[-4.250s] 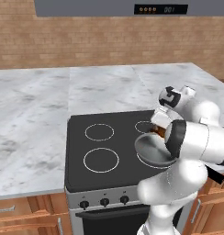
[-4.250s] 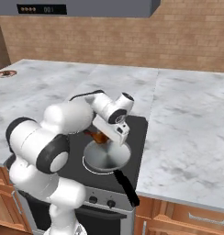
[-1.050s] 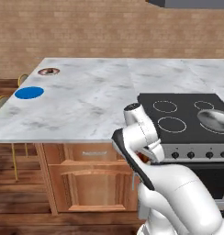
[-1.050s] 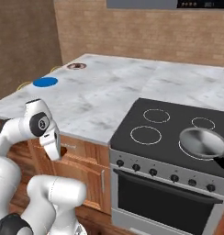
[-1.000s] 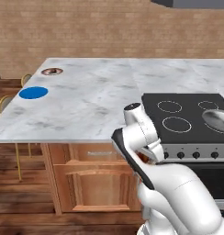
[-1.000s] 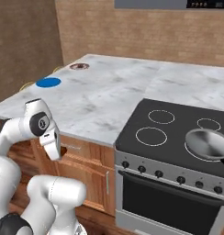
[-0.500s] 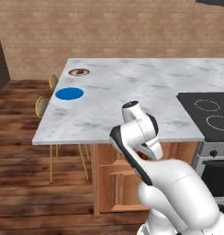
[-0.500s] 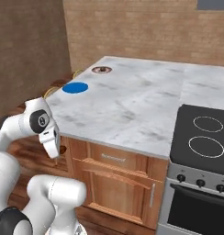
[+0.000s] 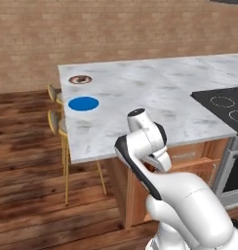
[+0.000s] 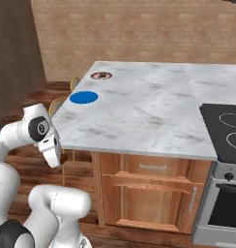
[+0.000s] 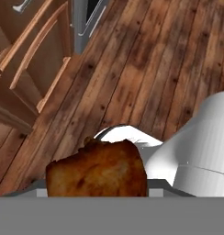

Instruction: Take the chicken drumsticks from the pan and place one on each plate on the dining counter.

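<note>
Progress: mid-carry of one drumstick, one delivered already by the look of it.

- Drumstick (image 11: 98,169): golden-brown, bottom centre of hand view, right at fingertips; gripper judged clamped on it, though jaws themselves hidden.
- Blue plate (image 9: 83,103): left of centre in left base view, on marble counter (image 9: 155,97), bare.
- Brown-rimmed plate (image 9: 80,79): just above blue plate, has a drumstick on it.
- Stovetop (image 9: 223,104): right edge of frame.
- Left: set this drumstick on plate.
</note>
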